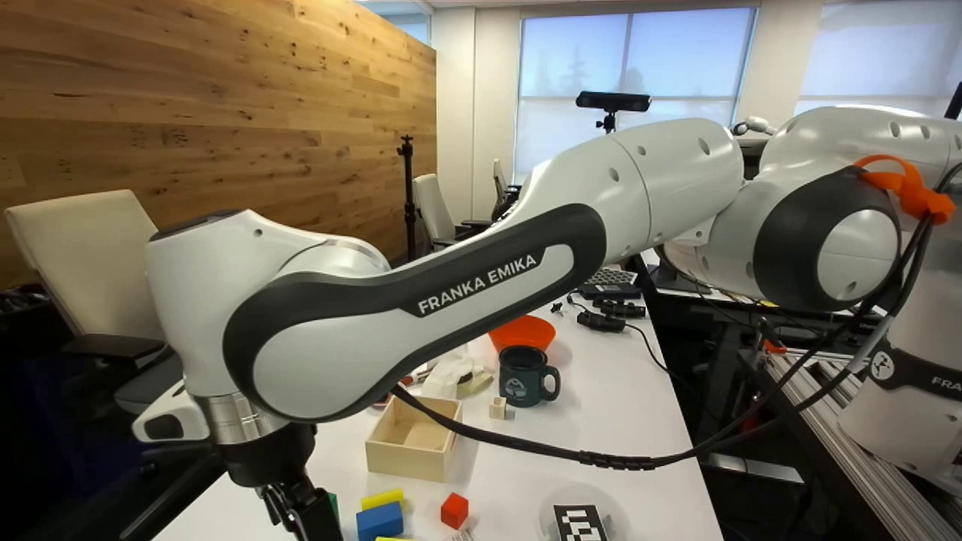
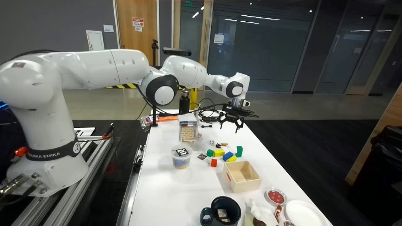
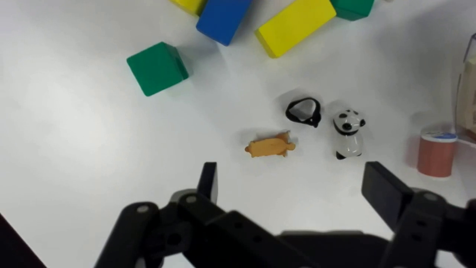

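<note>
In the wrist view my gripper (image 3: 292, 178) is open with its fingers wide apart and nothing between them. Just beyond the fingertips lies a small orange-brown animal figure (image 3: 269, 146), on its side or back. A black ring-like piece (image 3: 304, 111) and a black-and-white panda figure (image 3: 348, 134) lie close by. Farther up are a green block (image 3: 156, 69), a blue block (image 3: 224, 18) and a yellow block (image 3: 295, 26). In an exterior view the gripper (image 2: 230, 128) hangs above the table, apart from everything on it. Its fingertips are cut off in an exterior view (image 1: 304, 518).
A wooden box (image 2: 228, 180) stands past the blocks, with a dark mug (image 2: 207, 216) beyond it. A lidded tub (image 2: 181, 161) and a clear case (image 2: 188, 133) are nearer the robot's base. A red spool (image 3: 436, 156) sits right of the panda. The arm's cable (image 1: 526, 448) sags over the table.
</note>
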Robot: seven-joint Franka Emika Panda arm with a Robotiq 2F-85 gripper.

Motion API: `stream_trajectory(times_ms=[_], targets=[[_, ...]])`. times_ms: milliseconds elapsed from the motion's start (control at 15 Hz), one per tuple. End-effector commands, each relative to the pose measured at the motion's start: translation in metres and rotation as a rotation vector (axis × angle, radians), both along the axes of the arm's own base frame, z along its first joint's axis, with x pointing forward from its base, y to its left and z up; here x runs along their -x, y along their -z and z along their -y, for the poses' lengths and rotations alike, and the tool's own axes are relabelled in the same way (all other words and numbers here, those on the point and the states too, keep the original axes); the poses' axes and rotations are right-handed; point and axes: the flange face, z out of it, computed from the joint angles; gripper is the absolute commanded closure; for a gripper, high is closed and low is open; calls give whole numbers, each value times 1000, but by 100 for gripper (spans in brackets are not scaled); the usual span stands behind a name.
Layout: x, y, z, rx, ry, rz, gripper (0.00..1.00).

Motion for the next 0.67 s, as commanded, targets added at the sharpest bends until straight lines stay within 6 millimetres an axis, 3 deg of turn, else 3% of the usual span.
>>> stream_trajectory(times_ms=[0,67,267,467,600], targets=[[-10,-13,5,-73,-8,33,0],[-5,-4,3,-19,2,26,0],[-9,-6,6,-35,2,39,0],[-19,-10,10,-109,199,85,0],[-27,-10,27,-98,302,104,0]])
